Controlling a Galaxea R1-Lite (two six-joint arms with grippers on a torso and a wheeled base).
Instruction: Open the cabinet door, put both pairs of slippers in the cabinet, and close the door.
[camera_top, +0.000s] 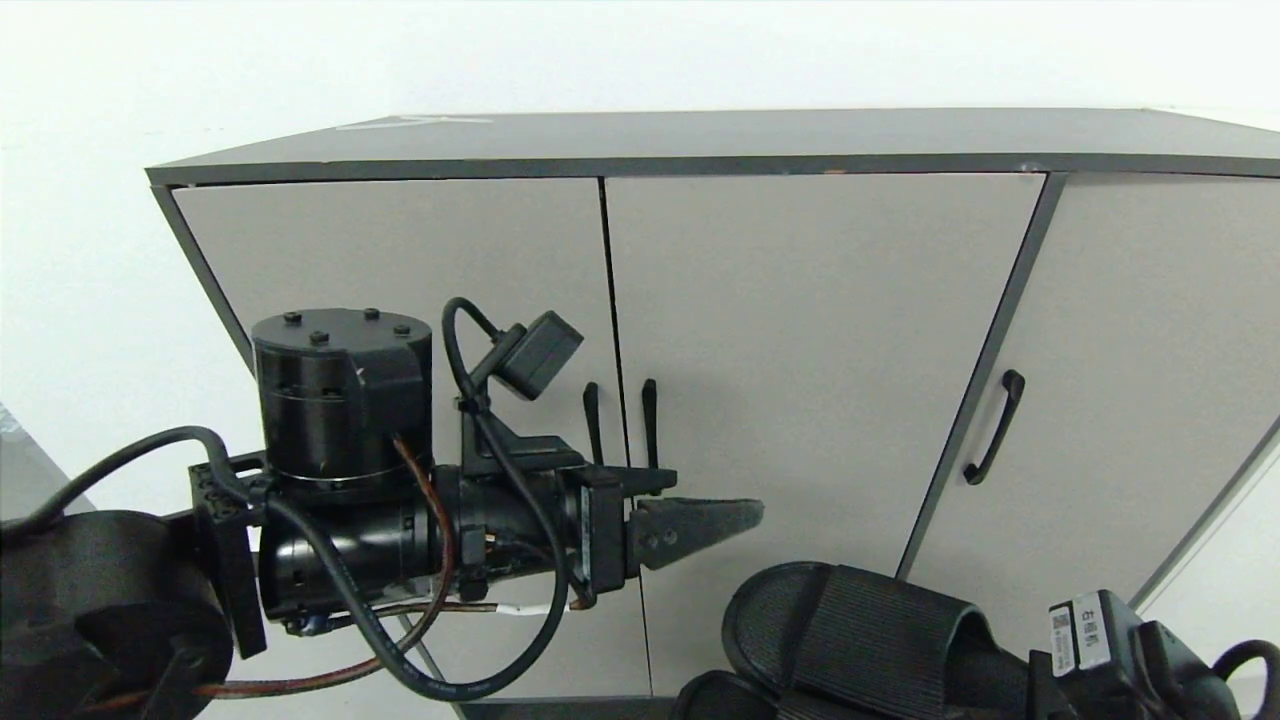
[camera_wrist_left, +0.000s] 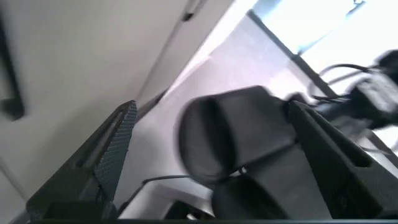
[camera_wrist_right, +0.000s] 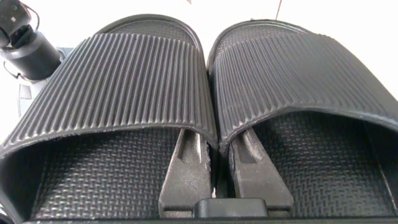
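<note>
My right gripper (camera_wrist_right: 217, 149) is clamped on the black slippers (camera_wrist_right: 134, 81), one finger inside each. My left gripper (camera_top: 745, 515) gapes wide beside them, with the closed cabinet door (camera_top: 800, 330) just ahead.

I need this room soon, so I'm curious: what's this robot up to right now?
The right gripper holds a pair of black slippers, pinched by their inner sides, in front of the cabinet. All its doors are shut. The left gripper, open, is by the middle door handles.
</note>
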